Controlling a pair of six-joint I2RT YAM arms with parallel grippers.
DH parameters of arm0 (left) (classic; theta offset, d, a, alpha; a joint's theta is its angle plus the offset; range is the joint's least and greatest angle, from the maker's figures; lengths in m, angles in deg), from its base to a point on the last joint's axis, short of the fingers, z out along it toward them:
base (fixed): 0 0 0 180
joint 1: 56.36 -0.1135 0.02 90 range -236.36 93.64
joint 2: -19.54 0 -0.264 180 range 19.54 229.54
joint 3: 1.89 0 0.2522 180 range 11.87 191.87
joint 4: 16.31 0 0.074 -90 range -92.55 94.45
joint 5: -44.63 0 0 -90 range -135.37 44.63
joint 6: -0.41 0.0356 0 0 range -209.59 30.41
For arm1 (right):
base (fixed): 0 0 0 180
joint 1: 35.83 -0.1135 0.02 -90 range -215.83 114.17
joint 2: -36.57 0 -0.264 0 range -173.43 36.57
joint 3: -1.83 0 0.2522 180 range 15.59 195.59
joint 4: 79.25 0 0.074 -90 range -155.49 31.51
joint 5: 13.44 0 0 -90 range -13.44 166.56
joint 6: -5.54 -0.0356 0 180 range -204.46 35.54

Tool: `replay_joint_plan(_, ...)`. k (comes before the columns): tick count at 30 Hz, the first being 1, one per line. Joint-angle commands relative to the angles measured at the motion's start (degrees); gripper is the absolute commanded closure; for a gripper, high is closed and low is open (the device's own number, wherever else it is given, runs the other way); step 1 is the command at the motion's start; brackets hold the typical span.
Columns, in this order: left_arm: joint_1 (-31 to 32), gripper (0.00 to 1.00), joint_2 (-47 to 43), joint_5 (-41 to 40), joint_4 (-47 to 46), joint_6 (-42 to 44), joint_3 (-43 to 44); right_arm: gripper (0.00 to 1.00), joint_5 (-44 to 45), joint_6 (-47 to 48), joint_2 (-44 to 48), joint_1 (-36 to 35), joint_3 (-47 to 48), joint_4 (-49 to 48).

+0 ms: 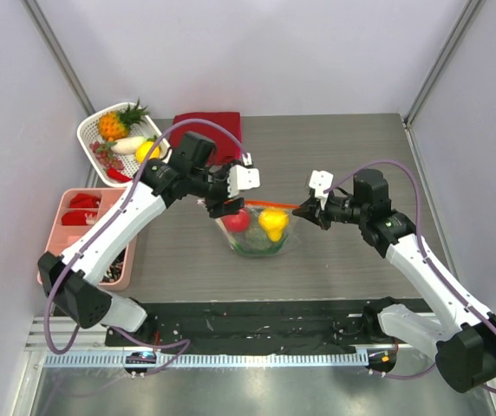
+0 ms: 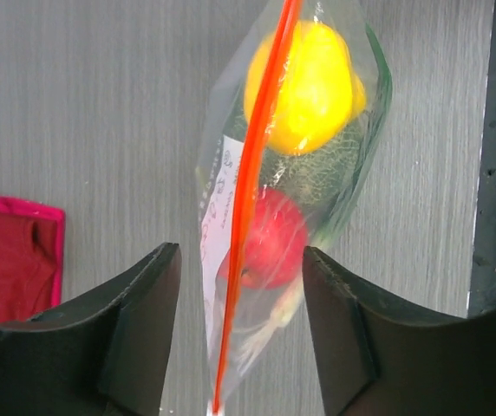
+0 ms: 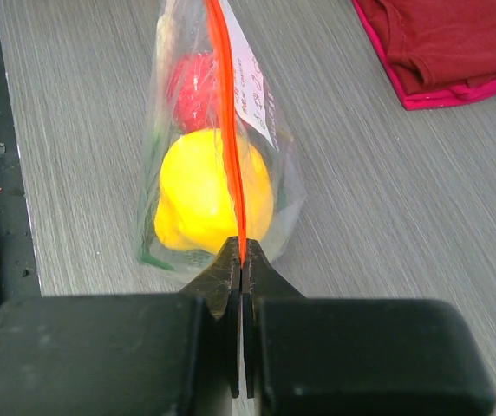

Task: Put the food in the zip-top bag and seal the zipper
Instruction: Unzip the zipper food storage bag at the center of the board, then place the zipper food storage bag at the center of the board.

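The clear zip-top bag (image 1: 261, 232) stands on the table with its orange-red zipper (image 1: 270, 204) on top. Inside it are a red apple (image 2: 270, 238), a yellow pear-shaped fruit, a green netted melon (image 2: 330, 169) and pale green-onion leaves (image 2: 270, 325). My right gripper (image 3: 242, 253) is shut on the zipper's right end (image 3: 231, 173). My left gripper (image 2: 241, 260) is open, its jaws on either side of the zipper's left end (image 2: 239, 234) without touching it. In the top view the left gripper (image 1: 222, 206) is over the bag's left end and the right gripper (image 1: 304, 211) is at its right end.
A folded dark red cloth (image 1: 206, 130) lies at the back. A white basket (image 1: 90, 130) with toy produce stands at the back left. A pink tray (image 1: 57, 232) sits at the left edge. A black mat (image 1: 257, 322) runs along the near edge.
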Motion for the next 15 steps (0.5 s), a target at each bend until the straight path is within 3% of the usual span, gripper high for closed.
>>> replay_joint_plan(1,2.0,0.45,4.0,-0.3,2.0,2.1,1.8,0.99,-0.6,-0.3,1.7,0.1,2.3,-0.4)
replay_joint_plan(2,2.2,0.47,4.7,-0.2,2.7,2.7,2.1,0.99,-0.6,-0.3,2.0,0.2,2.1,-0.6)
replay_joint_plan(4,2.2,0.66,7.1,0.5,4.7,2.3,4.2,0.99,-0.4,-1.1,2.6,0.1,1.7,-0.7)
replay_joint_plan(5,2.2,0.77,7.8,0.5,5.0,1.0,5.2,0.99,-0.2,-1.4,2.8,0.2,1.3,-0.8)
replay_joint_plan(6,2.2,0.98,8.7,0.5,5.3,0.1,6.4,0.99,0.2,-1.8,3.0,0.1,1.2,-0.7)
replay_joint_plan(7,1.9,1.0,9.9,0.5,5.0,-0.8,8.5,0.99,1.3,-3.0,3.1,0.2,1.0,-0.9)
replay_joint_plan(10,1.1,1.0,12.0,-1.0,0.8,-4.2,11.7,0.78,5.2,-8.5,3.2,0.2,0.8,-2.0)
replay_joint_plan(11,1.0,1.0,12.6,-1.9,-0.3,-4.6,12.7,0.61,6.3,-9.9,3.1,0.3,1.2,-2.1)
replay_joint_plan(15,0.2,1.0,18.1,-7.0,-4.7,-2.7,19.4,0.21,11.7,-19.0,3.0,0.5,2.5,-4.1)
